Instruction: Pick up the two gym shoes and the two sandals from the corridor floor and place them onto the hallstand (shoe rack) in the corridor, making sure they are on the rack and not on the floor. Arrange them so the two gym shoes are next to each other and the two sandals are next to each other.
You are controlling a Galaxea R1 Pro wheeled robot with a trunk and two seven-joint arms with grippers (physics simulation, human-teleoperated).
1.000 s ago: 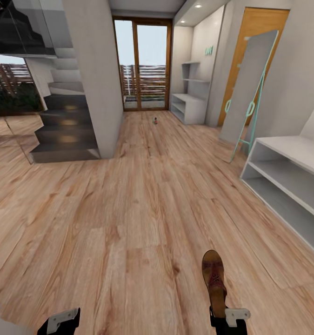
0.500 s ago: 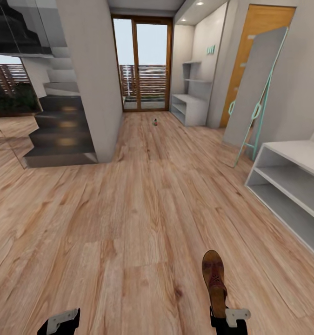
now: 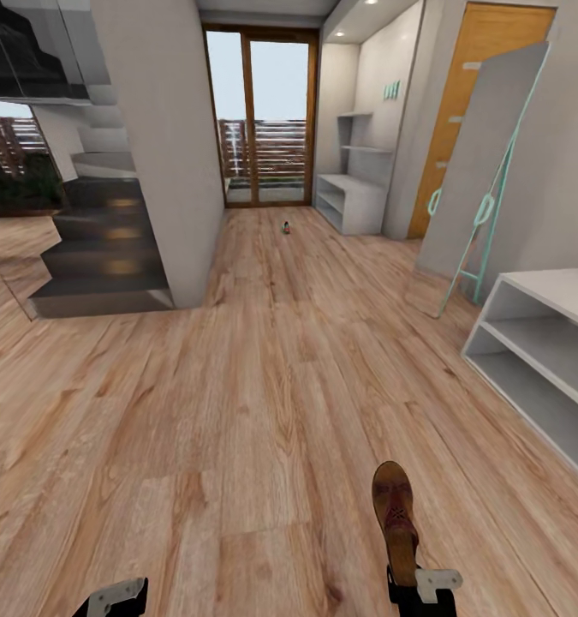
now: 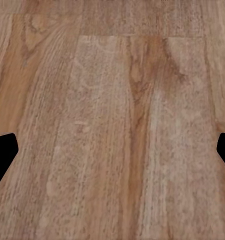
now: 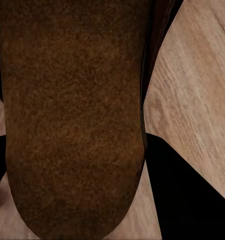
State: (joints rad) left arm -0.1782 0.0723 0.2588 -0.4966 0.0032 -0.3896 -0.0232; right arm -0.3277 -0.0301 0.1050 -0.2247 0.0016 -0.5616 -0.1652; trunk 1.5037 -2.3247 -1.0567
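Ahead: leaning mirror (image 3: 485,163), white bench unit (image 3: 541,360); right gripper (image 3: 417,590) pinching sandal (image 3: 396,514); left gripper (image 3: 113,598) spread.

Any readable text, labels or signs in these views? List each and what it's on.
Teal lettering on the far white alcove wall above the pale-grey bench unit: too small and blurred to read.
Dark brown leather sandal held in the right pincer: no brand or label visible.
Light-brown wood plank floor, leaning grey mirror panel, orange wooden door: no text.
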